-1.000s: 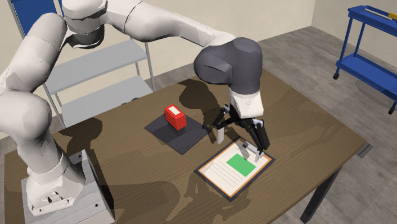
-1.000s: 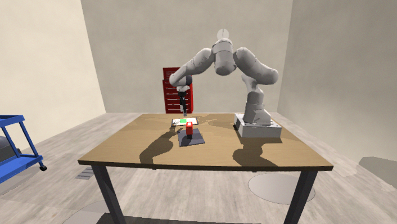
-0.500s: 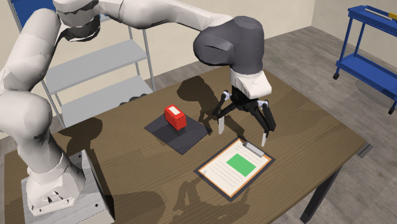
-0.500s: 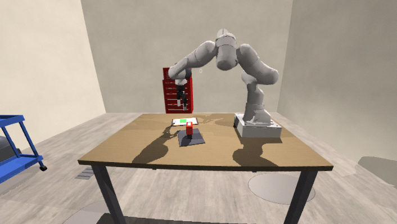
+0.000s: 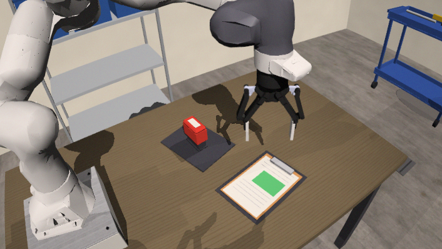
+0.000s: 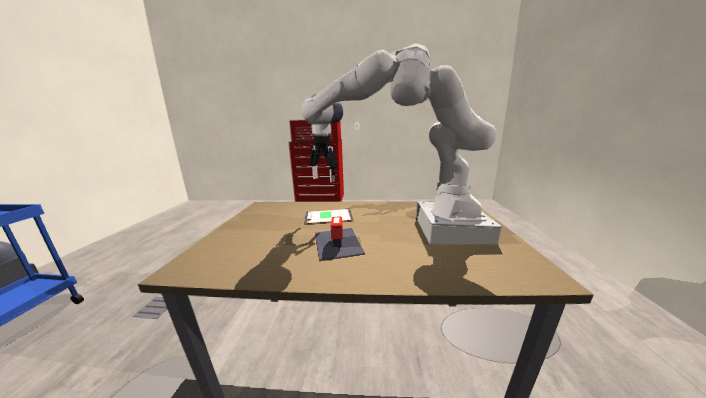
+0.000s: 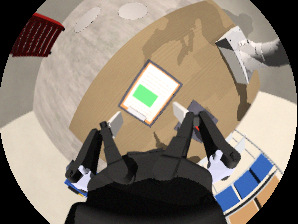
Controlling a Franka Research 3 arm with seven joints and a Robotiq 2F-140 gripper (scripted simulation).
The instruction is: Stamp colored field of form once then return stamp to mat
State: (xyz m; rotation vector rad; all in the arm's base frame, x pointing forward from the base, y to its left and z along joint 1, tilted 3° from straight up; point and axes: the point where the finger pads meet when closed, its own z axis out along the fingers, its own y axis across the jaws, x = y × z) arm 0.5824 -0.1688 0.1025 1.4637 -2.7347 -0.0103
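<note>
Red stamp [image 5: 195,129] sits upright mid-mat [image 5: 200,156], well off at your pincer's [image 5: 269,134] 9 o'clock in the top view; the pincer hangs high, spread wide, holding nothing.

White arm [image 5: 28,125], black end effector [image 5: 270,131]

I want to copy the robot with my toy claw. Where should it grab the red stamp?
Probably the red top block of the stamp, coming straight down from above. It stands upright on the dark mat, so the top is free. The open gripper should pinch the two long flat sides, the narrower way across.
</note>
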